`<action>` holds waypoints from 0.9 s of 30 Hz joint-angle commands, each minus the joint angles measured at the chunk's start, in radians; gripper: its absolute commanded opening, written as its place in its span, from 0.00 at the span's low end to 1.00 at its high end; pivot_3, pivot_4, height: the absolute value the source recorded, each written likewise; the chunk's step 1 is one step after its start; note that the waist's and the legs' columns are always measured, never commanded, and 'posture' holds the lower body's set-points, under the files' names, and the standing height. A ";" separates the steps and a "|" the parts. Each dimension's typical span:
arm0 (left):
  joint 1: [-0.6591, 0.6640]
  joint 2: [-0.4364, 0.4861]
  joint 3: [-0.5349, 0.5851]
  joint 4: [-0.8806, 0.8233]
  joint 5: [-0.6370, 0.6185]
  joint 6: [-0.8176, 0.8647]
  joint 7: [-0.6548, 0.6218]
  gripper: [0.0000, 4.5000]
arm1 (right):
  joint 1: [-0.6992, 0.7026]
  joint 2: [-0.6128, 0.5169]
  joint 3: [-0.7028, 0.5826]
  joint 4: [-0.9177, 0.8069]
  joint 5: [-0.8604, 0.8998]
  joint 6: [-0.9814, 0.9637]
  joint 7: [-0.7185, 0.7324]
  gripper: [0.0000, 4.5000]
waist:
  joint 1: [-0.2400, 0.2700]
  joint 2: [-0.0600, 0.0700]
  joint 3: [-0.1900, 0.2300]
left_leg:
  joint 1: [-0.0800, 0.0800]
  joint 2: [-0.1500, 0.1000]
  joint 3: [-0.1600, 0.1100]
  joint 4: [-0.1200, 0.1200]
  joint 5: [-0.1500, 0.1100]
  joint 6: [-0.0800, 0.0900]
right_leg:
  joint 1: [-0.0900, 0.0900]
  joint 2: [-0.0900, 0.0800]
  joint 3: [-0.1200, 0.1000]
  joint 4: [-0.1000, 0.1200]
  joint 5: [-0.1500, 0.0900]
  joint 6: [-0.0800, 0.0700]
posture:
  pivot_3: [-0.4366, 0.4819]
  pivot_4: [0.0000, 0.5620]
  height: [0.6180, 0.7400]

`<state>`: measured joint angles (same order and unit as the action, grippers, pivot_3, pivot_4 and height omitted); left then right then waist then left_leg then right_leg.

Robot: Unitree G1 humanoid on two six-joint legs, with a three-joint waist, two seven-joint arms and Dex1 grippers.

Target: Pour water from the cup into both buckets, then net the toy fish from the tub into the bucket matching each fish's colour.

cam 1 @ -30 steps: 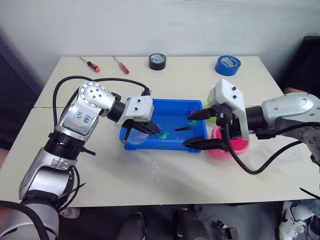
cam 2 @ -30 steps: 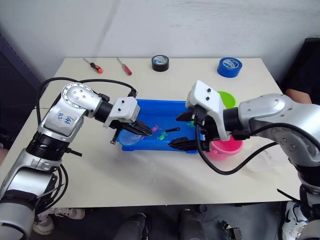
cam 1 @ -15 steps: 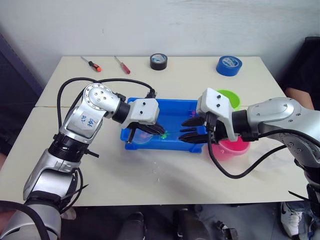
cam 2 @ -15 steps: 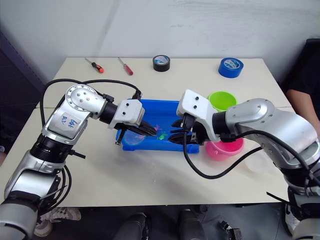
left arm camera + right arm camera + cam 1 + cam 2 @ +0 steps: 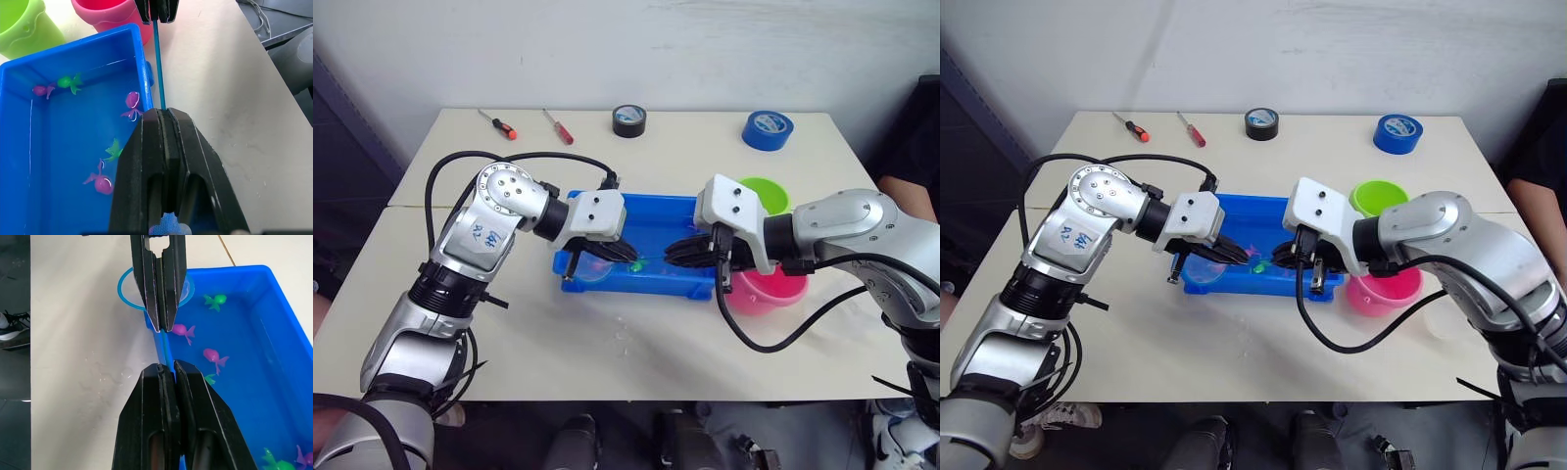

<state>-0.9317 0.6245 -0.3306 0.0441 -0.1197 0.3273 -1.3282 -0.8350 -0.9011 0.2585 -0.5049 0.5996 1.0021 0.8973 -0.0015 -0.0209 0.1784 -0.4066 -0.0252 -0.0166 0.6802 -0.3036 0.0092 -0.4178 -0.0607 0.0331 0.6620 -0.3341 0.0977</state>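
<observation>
The blue tub (image 5: 651,217) holds water and several tiny pink and green toy fish (image 5: 213,355). The net lies along its near rim, its blue hoop (image 5: 128,298) at the tub's left corner. My left gripper (image 5: 622,257) is shut on the net's thin handle (image 5: 158,63) close to the hoop. Facing it, my right gripper (image 5: 677,257) is shut on the handle's other end. Right of the tub stand the green bucket (image 5: 766,193) and the pink bucket (image 5: 773,292). The clear cup (image 5: 1446,315) shows faintly at the table's right side.
Two screwdrivers (image 5: 494,123) (image 5: 556,126), a black tape roll (image 5: 628,119) and a blue tape roll (image 5: 767,128) lie along the table's far edge. Water drops (image 5: 622,333) spot the table in front of the tub.
My right gripper came in from beside the pink bucket to the tub's near rim and closed from wide open onto the net handle. The left gripper kept its hold.
</observation>
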 commanded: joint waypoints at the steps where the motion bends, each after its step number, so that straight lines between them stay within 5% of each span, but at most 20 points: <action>1: -0.019 -0.024 0.058 -0.024 -0.065 0.055 0.013 0.00 | 0.011 -0.007 -0.024 -0.020 -0.017 -0.018 0.011 0.02 | 0.000 0.000 0.000 | 0.000 0.000 0.000 0.000 0.000 0.000 | 0.000 0.000 0.000 0.000 0.000 0.000 | 0.48 0.27 0.97; 5: -0.017 -0.047 0.174 -0.032 -0.237 0.234 -0.004 0.31 | 0.046 -0.002 -0.095 -0.047 0.016 0.033 -0.019 0.00 | 0.000 0.000 0.000 | 0.000 0.000 0.000 0.000 0.000 0.000 | 0.000 0.000 0.000 0.001 0.000 0.000 | 0.48 0.27 0.97; 8: 0.003 -0.024 0.316 -0.009 -0.392 0.375 -0.001 0.63 | 0.114 -0.012 -0.246 -0.099 0.123 0.166 -0.065 0.00 | -0.001 0.000 0.000 | 0.000 0.000 0.000 0.000 0.000 0.000 | 0.000 0.000 0.000 0.001 0.000 0.000 | 0.48 0.27 0.97; 12: 0.128 0.067 0.395 0.010 -0.413 0.334 -0.028 0.99 | 0.250 -0.005 -0.465 -0.167 0.222 0.337 -0.152 0.00 | -0.004 0.003 -0.002 | 0.002 0.001 -0.001 -0.002 0.000 -0.001 | 0.001 0.000 0.000 0.001 0.000 0.000 | 0.48 0.27 0.97; 17: 0.231 0.081 0.411 0.015 -0.376 0.234 0.023 0.99 | 0.285 0.134 -0.668 -0.157 0.296 0.553 -0.289 0.00 | 0.004 0.003 -0.002 | 0.003 0.001 -0.001 -0.001 0.000 0.000 | 0.003 0.000 0.000 -0.002 0.000 0.000 | 0.48 0.27 0.97; 27: 0.268 0.014 0.356 -0.050 -0.333 0.129 0.130 0.99 | 0.243 0.328 -0.648 -0.009 0.168 0.612 -0.511 0.00 | -0.004 0.004 -0.001 | 0.002 0.000 -0.001 -0.002 0.000 -0.001 | 0.002 -0.001 0.000 -0.001 0.000 0.000 | 0.48 0.27 0.97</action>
<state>-0.6612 0.6356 0.0192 0.0414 -0.4586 0.4820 -1.2097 -0.5639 -0.5782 -0.3794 -0.5320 0.7926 1.6099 0.4131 -0.0051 -0.0172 0.1770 -0.4045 -0.0253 -0.0171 0.6779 -0.3033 0.0084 -0.4161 -0.0613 0.0332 0.6609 -0.3340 0.0977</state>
